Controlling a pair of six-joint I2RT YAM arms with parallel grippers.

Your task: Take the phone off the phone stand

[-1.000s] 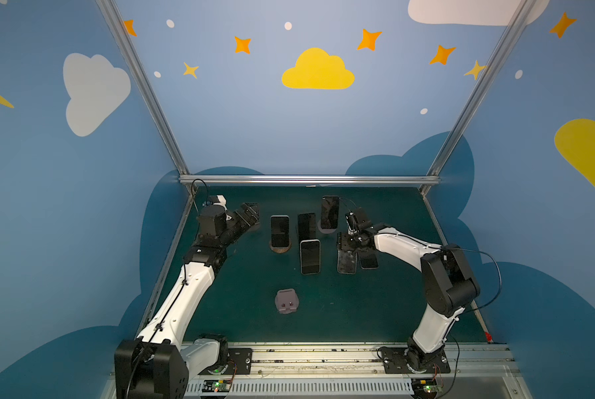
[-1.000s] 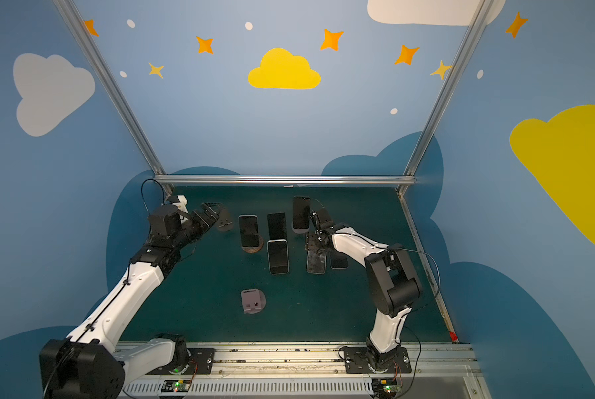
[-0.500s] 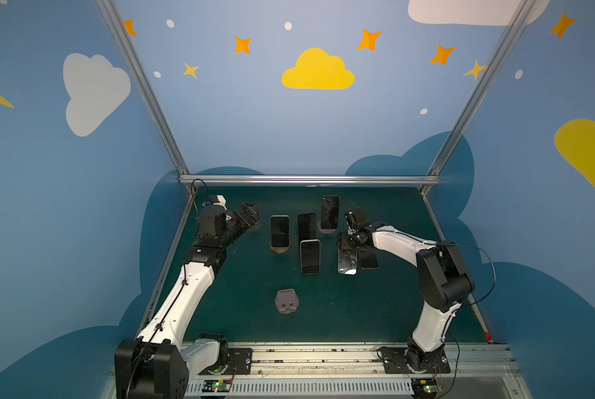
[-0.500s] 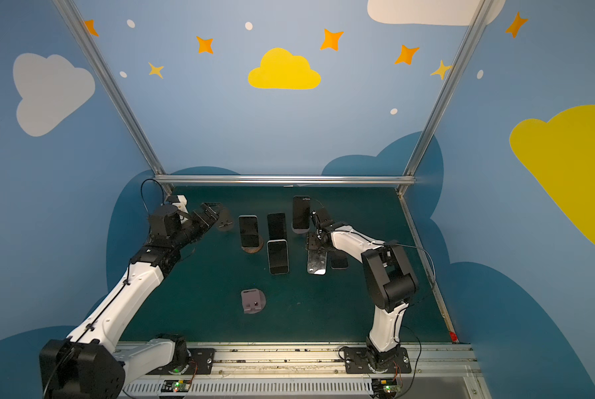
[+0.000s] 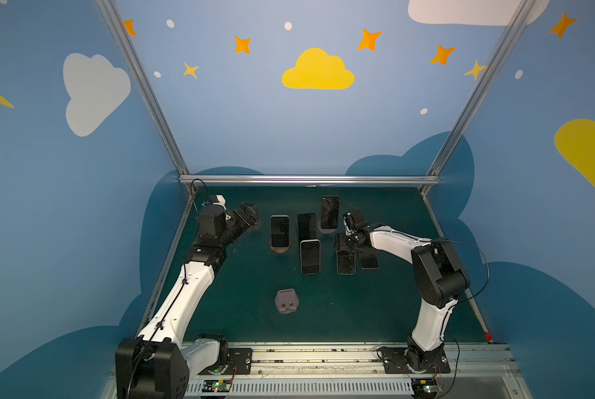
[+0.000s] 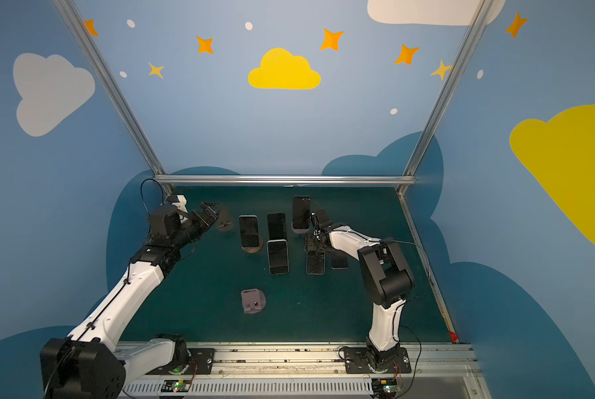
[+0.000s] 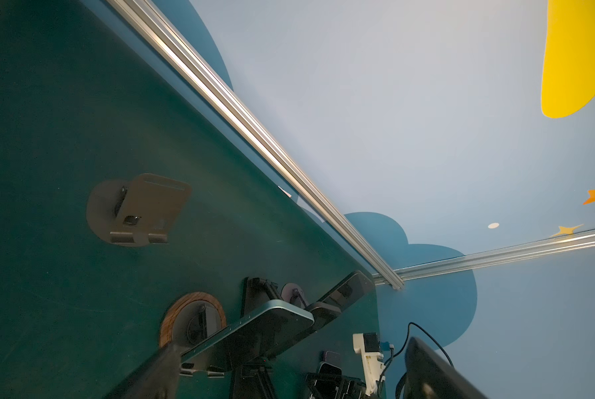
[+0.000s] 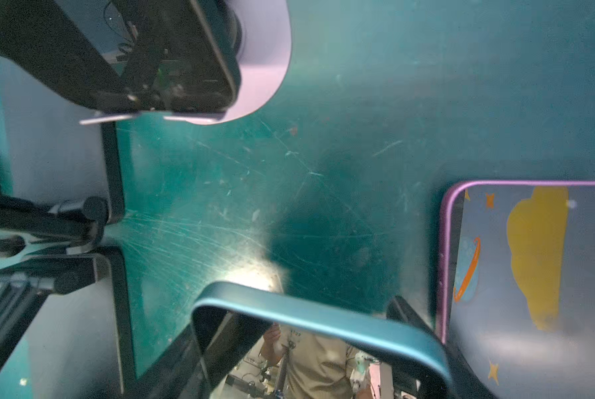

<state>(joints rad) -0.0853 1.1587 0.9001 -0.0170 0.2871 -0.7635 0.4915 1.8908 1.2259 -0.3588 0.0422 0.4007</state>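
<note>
While right fingers (image 5: 340, 246) pinch the teal-edged glass phone (image 5: 345, 264) and left fingers (image 5: 246, 216) hang spread, a skewed set-down could knock the purple-edged phone (image 5: 368, 260) beside it.

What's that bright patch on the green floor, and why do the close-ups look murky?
Right wrist view: glare spot on the scratched mat, the teal phone so near it blurs, the purple phone mirroring the painted wall. Both top views: evenly lit and sharp.
</note>
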